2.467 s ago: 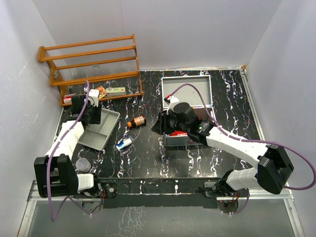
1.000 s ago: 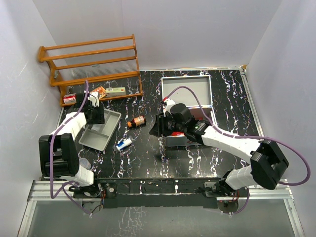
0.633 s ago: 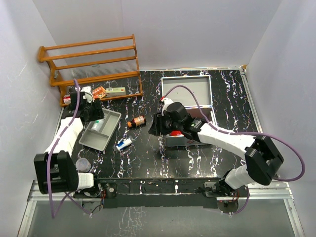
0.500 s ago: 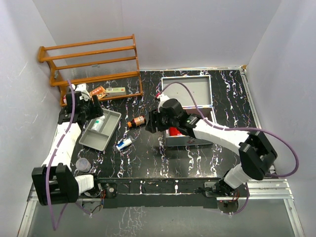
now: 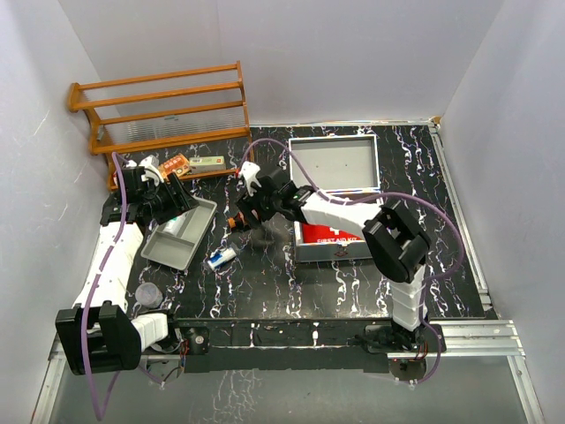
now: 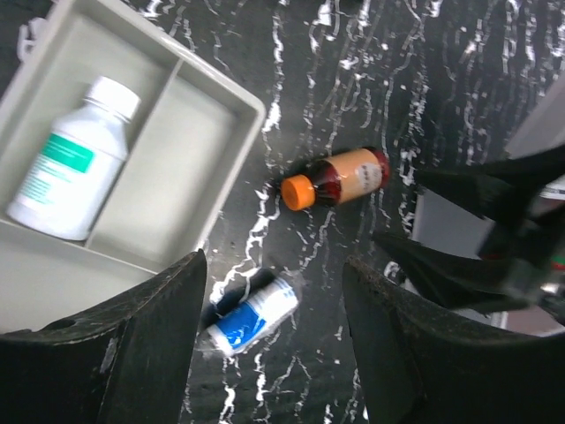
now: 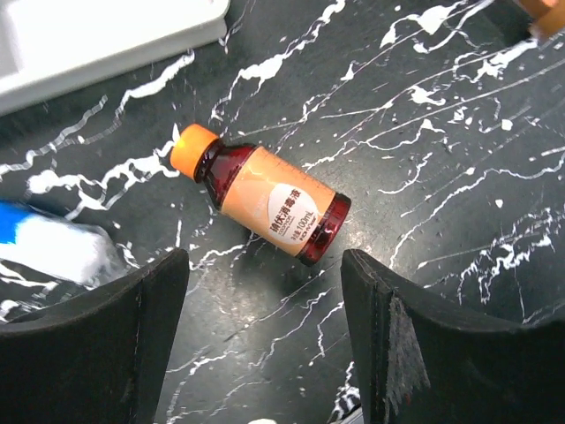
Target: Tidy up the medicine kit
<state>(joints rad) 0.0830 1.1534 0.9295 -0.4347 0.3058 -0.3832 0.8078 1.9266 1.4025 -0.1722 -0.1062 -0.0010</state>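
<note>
The medicine kit (image 5: 335, 163) stands open right of centre, lid tipped back, with a red first-aid item (image 5: 328, 232) in its base. A brown bottle (image 7: 265, 205) with an orange cap lies on the table left of the kit. My right gripper (image 7: 265, 344) hovers open over the brown bottle (image 5: 244, 218), a finger on each side, not touching it. My left gripper (image 6: 278, 353) hangs open and empty above the tray beside a blue-and-white tube (image 6: 252, 314). A white bottle (image 6: 66, 172) lies in the grey divided tray (image 6: 216, 106).
A wooden rack (image 5: 163, 115) stands at the back left, with small boxes (image 5: 199, 162) under it. A grey round cup (image 5: 148, 293) sits near the left arm's base. The tray (image 5: 168, 247) lies between the rack and the tube (image 5: 221, 257).
My right arm has swung left from the kit to above the brown bottle, and its jaws have opened wider. My left gripper has drawn back from the tray, slightly wider.
</note>
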